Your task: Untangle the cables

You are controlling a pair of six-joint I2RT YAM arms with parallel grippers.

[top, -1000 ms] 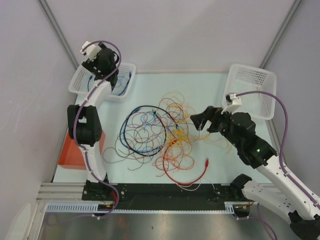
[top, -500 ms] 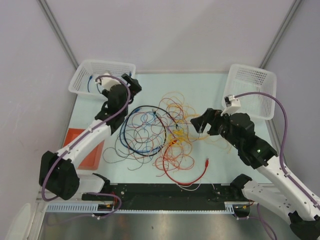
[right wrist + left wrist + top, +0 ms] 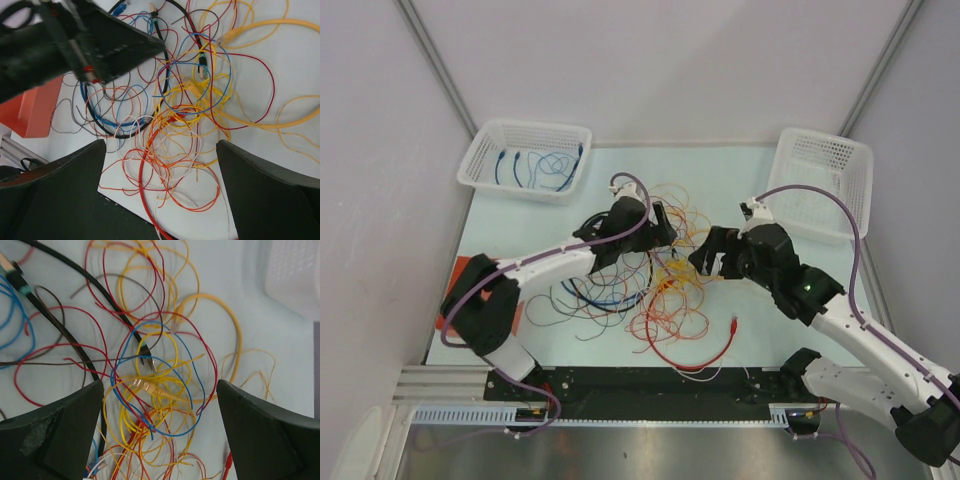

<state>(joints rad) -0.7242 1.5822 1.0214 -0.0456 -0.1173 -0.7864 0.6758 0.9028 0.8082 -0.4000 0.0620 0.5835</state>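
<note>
Tangled heap of thin red, blue, yellow, orange and black cables [image 3: 655, 270] on middle of pale green table [image 3: 740, 180], knot densest at centre. Few blue and black strands lying in white mesh basket [image 3: 480, 170] at 11 o'clock — small share sorted, bulk left. Over heap, left gripper [image 3: 658, 228] and right gripper [image 3: 708, 255] hovering — jaws spread wide, nothing held.

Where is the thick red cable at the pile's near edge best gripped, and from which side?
Just behind the plug tip of the thick red cable, from above on the right: that end lies alone on bare table, while the other end runs into the orange wires.
</note>
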